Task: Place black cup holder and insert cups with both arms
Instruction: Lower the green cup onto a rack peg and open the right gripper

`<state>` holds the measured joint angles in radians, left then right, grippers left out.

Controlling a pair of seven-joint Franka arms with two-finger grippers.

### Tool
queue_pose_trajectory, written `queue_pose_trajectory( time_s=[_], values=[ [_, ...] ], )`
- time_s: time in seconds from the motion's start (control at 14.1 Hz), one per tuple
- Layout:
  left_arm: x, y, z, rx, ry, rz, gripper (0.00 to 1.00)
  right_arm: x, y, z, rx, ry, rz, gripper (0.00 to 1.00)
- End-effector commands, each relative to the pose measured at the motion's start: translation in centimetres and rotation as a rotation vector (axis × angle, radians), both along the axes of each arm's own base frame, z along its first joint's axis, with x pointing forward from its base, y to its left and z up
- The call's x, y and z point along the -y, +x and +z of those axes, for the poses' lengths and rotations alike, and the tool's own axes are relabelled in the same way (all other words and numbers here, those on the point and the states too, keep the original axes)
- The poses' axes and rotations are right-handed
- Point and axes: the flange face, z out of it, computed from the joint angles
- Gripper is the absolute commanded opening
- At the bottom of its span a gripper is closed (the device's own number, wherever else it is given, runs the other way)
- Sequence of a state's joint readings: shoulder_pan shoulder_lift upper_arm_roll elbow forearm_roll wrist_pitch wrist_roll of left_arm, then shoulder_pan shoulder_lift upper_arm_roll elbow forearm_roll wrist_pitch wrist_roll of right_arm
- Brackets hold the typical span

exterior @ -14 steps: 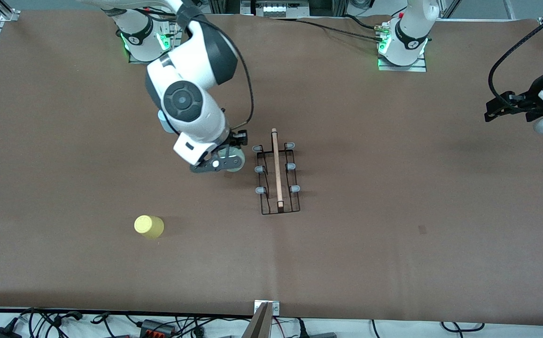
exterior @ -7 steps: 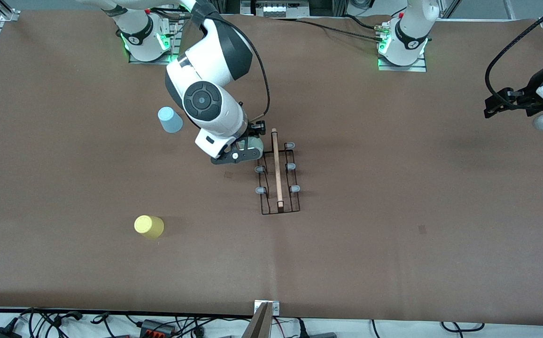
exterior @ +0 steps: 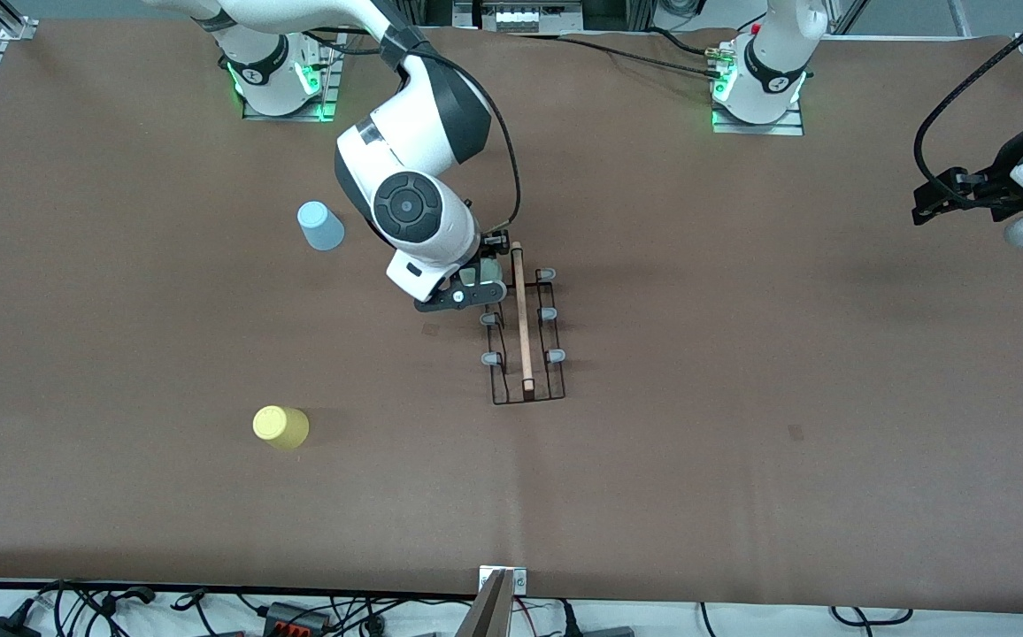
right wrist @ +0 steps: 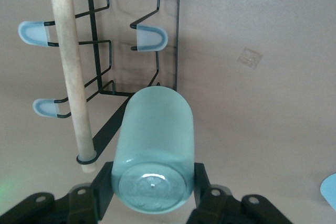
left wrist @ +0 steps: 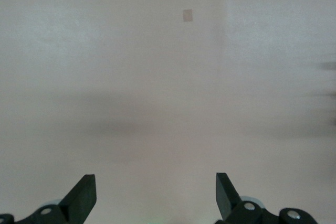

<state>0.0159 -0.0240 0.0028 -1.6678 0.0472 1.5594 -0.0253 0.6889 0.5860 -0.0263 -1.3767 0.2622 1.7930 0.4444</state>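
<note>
The black cup holder (exterior: pixel 525 329) stands mid-table, its wooden rod (right wrist: pixel 69 72) running between two rows of grey-blue pegs (right wrist: pixel 149 38). My right gripper (exterior: pixel 474 287) is shut on the pale mint green cup (exterior: pixel 485 270), over the holder's end toward the robots' bases, on the right arm's side of the rod. In the right wrist view the mint cup (right wrist: pixel 155 145) sits between the fingers (right wrist: pixel 103 187), base toward the camera and mouth toward the pegs. The light blue cup (exterior: pixel 320 226) and yellow cup (exterior: pixel 280 426) stand upside down toward the right arm's end. My left gripper (exterior: pixel 949 199) waits open at the left arm's end.
Small dark marks (exterior: pixel 796 432) dot the brown table cover. A metal bracket (exterior: pixel 501 591) and cables (exterior: pixel 299 610) lie along the edge nearest the front camera. The left wrist view shows only bare table with one small mark (left wrist: pixel 187 15).
My right arm has carried the mint cup sideways, from beside the cup holder to over its pegs. The light blue cup has come out from under the arm. The left arm has barely moved.
</note>
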Motion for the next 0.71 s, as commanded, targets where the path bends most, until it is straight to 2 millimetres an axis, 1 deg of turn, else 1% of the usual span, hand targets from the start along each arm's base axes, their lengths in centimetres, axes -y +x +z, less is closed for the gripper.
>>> queue_pose_trajectory(
  time_s=[0.0, 0.14, 0.21, 0.28, 0.35, 0.5, 0.64],
  values=[
    [-0.2, -0.5, 0.6, -0.002, 0.02, -0.002, 1.0, -0.4, 0.1, -0.7, -0.018, 0.0, -0.015, 0.32],
    [-0.3, -0.3, 0.5, -0.001, 0.018, -0.003, 1.0, -0.6, 0.1, -2.1, -0.031, -0.015, -0.018, 0.33],
    [-0.3, -0.3, 0.5, 0.001, 0.018, -0.003, 1.0, -0.6, 0.1, -2.3, -0.033, -0.015, -0.012, 0.48],
    [-0.3, -0.3, 0.5, 0.002, 0.019, -0.003, 1.0, -0.6, 0.1, -2.3, -0.034, -0.019, -0.023, 0.99],
    [-0.3, -0.3, 0.5, 0.001, 0.018, -0.003, 1.0, -0.6, 0.1, -2.0, -0.03, -0.014, -0.022, 1.0],
    [-0.4, -0.3, 0.5, 0.001, 0.017, -0.002, 1.0, -0.5, 0.5, -0.4, -0.013, 0.002, -0.02, 1.0],
    [-0.5, -0.2, 0.5, 0.002, 0.017, 0.001, 1.0, -0.2, 1.4, 1.0, 0.008, 0.014, -0.052, 1.0]
  ],
)
